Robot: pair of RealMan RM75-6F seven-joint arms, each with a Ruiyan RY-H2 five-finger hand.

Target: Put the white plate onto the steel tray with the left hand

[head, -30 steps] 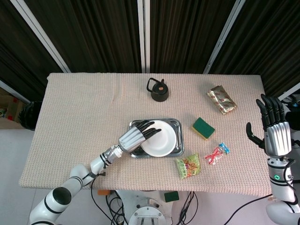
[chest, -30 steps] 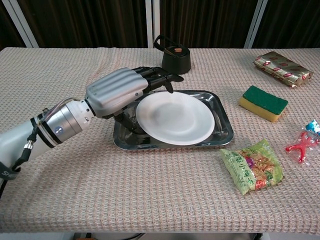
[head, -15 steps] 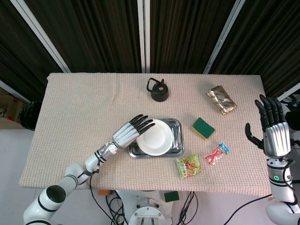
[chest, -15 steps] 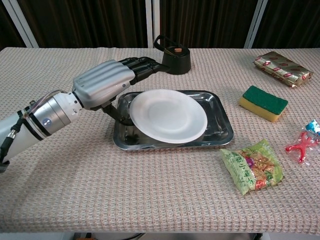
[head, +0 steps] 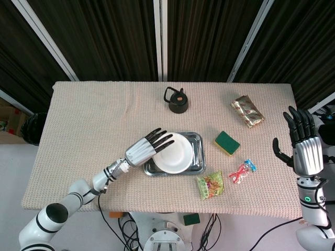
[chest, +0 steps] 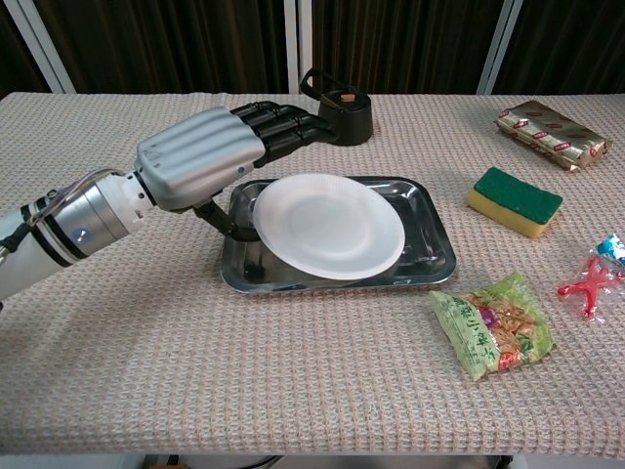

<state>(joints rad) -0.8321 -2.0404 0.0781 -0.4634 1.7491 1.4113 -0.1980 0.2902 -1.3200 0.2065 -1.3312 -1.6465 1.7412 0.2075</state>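
The white plate (head: 174,153) (chest: 330,227) lies in the steel tray (head: 198,139) (chest: 431,246) at the table's middle, overhanging the tray's left part. My left hand (head: 144,148) (chest: 200,161) hovers over the plate's left edge. Its fingers are stretched out and lifted off the plate, and the thumb reaches down beside and under the plate's left rim. I cannot tell whether the thumb still touches the plate. My right hand (head: 302,146) is raised beyond the table's right edge, fingers spread, holding nothing; only the head view shows it.
A black kettle (head: 178,101) (chest: 335,112) stands just behind the tray. To the right lie a green sponge (head: 226,143) (chest: 515,200), a gold packet (head: 247,110) (chest: 552,127), a green snack bag (head: 210,185) (chest: 493,325) and red-blue candy (head: 243,170) (chest: 591,278).
My left hand's fingers lifted off the plate's top and the hand drew back left and upward. The plate shifted slightly left over the tray. The right hand barely moved.
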